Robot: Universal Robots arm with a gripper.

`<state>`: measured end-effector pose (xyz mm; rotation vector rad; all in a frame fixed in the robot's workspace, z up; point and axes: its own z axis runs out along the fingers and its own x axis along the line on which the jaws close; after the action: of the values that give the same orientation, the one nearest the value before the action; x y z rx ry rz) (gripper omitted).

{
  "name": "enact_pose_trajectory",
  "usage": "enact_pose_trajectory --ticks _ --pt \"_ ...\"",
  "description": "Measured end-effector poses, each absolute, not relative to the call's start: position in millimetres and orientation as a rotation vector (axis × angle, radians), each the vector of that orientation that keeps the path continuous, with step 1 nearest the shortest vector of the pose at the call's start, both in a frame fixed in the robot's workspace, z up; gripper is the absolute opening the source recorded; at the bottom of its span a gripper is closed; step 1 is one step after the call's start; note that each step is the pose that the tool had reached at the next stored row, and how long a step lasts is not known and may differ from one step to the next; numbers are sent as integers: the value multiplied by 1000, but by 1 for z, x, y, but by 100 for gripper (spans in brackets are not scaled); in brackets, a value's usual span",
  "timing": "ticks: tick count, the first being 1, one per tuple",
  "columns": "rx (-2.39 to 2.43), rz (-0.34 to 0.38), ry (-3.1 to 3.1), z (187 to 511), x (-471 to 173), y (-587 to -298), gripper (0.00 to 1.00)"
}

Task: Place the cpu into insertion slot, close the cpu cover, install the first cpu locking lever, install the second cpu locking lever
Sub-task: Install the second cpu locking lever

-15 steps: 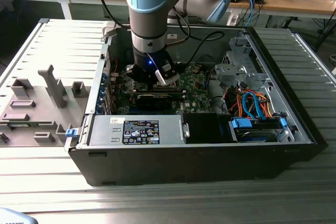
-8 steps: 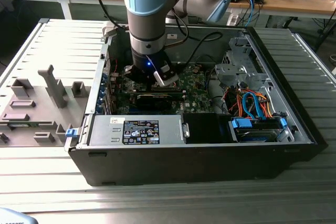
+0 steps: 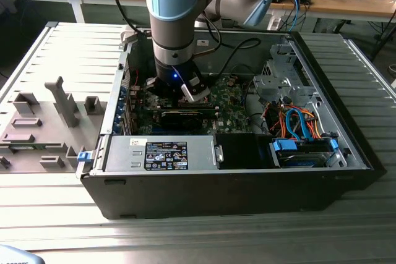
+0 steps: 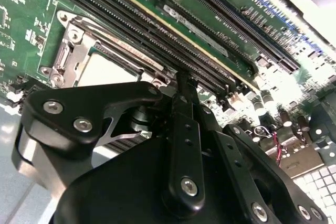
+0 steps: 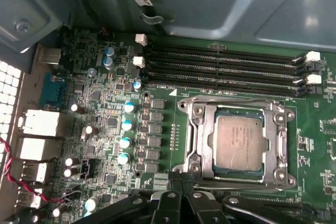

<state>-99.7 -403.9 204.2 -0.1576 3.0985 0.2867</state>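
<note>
The cpu [image 5: 239,142] lies flat in the insertion slot [image 5: 195,145] on the green motherboard, its silver-grey top showing. The cpu cover [image 5: 278,148] is folded down around it as a silver frame. A thin locking lever [image 5: 236,99] runs along the socket edge beside the memory slots. My gripper [image 5: 181,181] is shut, its black fingertips together just off the socket's corner right beside memory slots, with nothing visible between them. In the second wrist view the gripper [image 4: 181,80] points down beside the cpu [image 4: 102,69] and cover [image 4: 71,38]. The exterior view shows the arm's wrist [image 3: 176,85] reaching into the open computer case.
Long black memory slots [image 5: 226,69] run beside the socket. Capacitors [image 5: 126,124] and rear port blocks [image 5: 39,124] stand on the other side. The case wall [image 3: 117,109], a power supply [image 3: 164,153] and drive cables [image 3: 297,122] ring the board. A grey fixture tray [image 3: 43,128] lies at the exterior view's left.
</note>
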Motion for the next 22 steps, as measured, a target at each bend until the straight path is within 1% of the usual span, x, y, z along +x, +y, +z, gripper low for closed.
enact_pose_trajectory --ticks 9,16,22 --pt "-181 300 3097 201 -100 -395 11" --pt "-200 314 3095 201 -100 -395 11" --pt "-201 299 3096 219 -100 -395 11"
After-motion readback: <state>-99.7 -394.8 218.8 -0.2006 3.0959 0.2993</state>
